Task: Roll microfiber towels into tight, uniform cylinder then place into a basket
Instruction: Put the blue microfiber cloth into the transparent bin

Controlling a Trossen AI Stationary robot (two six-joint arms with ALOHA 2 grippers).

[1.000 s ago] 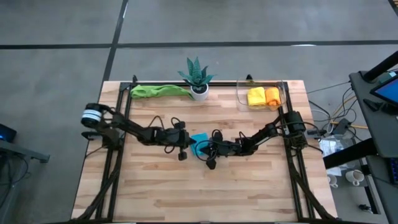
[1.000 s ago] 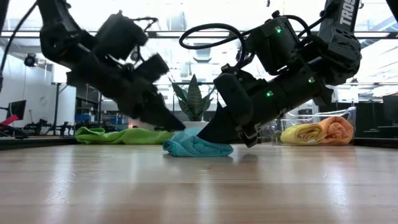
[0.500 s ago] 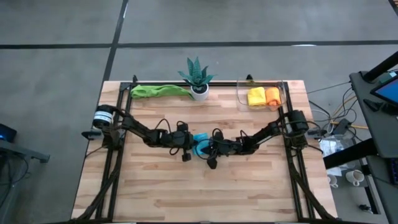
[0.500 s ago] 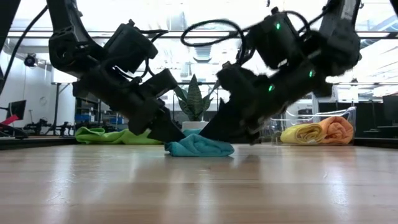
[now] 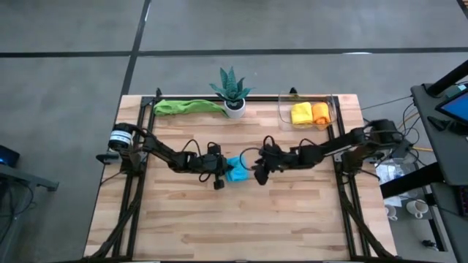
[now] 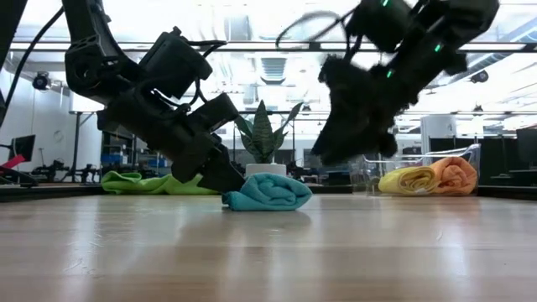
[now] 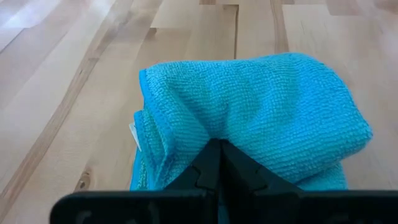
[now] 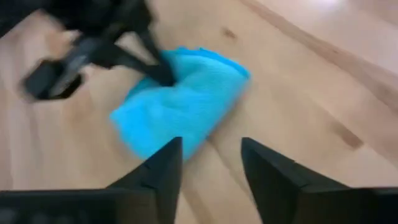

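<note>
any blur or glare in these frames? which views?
Low view: right end effector motion-smeared, backlit by bright ceiling lights. Right wrist view: blue towel and left end effector streaked. Left wrist view: towel weave crisp. High view: even light, no glare.

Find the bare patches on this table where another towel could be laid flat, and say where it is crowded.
Free: the near half of the table, below both arms. Crowded: the middle, where the left gripper presses the blue towel with the right gripper beside it, and the far edge with green towel, plant and basket.

The right tool (image 6: pixel 352 147) is motion-blurred, and the left tool's (image 7: pixel 217 155) tips are buried in the blue towel (image 7: pixel 261 118).
</note>
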